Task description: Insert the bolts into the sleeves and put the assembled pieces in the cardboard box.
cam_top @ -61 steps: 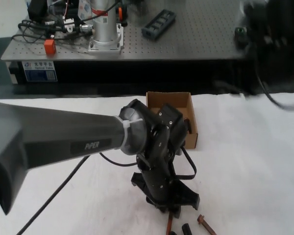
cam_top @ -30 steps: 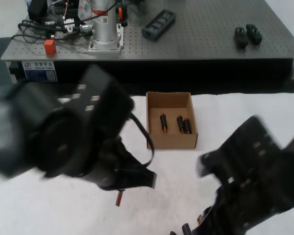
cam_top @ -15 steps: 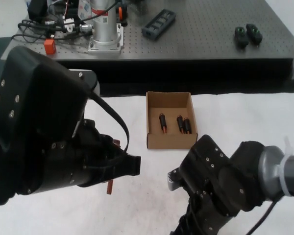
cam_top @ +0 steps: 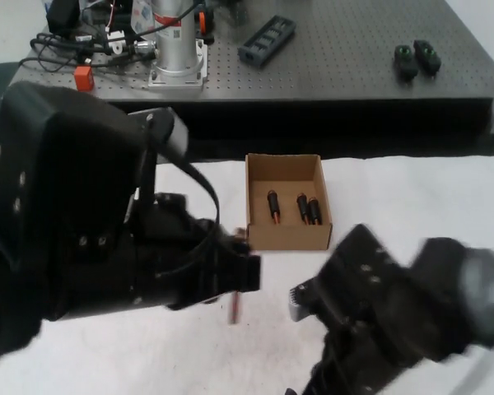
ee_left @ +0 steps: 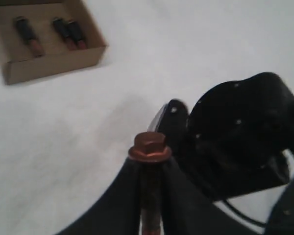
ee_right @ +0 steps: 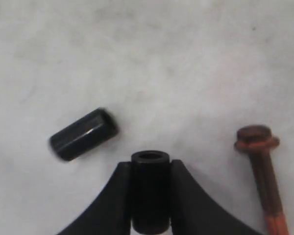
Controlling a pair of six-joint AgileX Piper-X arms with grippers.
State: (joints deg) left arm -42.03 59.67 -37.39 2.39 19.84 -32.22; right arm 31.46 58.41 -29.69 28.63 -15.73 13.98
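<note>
My left gripper [ee_left: 149,169] is shut on a copper bolt [ee_left: 149,148], head up; in the high view that bolt [cam_top: 233,309] hangs under the big black arm at the left. My right gripper [ee_right: 151,169] is shut on a black sleeve [ee_right: 150,193], held just above the white cloth. Beside it a loose black sleeve [ee_right: 83,134] and a loose copper bolt [ee_right: 261,169] lie on the cloth. The cardboard box [cam_top: 284,240] stands behind both arms and holds three assembled pieces [cam_top: 273,204]. The left wrist view shows the box [ee_left: 54,61] and the right arm's black body [ee_left: 235,142] close to the bolt.
A metal breadboard bench [cam_top: 337,58] with a post, cables, a dark tray and two black knobs runs along the back. White cloth [cam_top: 412,197] covers the work surface around the box.
The left arm has carried its bolt to the right, toward the right arm. The right arm has stayed low at the front right with slight motion.
</note>
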